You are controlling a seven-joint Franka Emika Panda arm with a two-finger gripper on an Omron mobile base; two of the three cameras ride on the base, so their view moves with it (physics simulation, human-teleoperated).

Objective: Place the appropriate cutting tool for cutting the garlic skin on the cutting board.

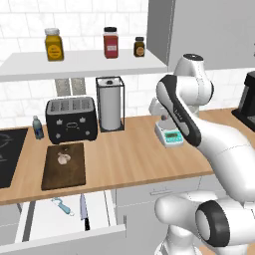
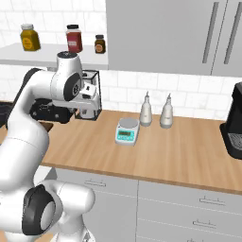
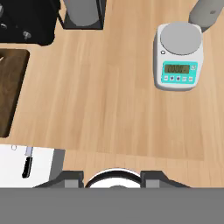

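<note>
Knife [image 1: 83, 211], black handle, narrow silver blade, lay in open drawer [image 1: 99, 209] right of blue peeler [image 1: 62, 204]. Garlic [image 1: 63, 158] sat on dark board [image 1: 64, 172]. Tool [image 3: 111, 177] state: cannot tell.

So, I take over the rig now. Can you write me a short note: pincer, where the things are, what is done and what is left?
Pincer: high over the counter, holding nothing; open or shut, I cannot tell.
Knife: in the open drawer below the counter, beside a blue peeler.
Garlic: on the board, left of the arm, before the toaster.
Done: drawer is open.
Left: go down to the drawer, grasp the knife, lay it on the board.
</note>
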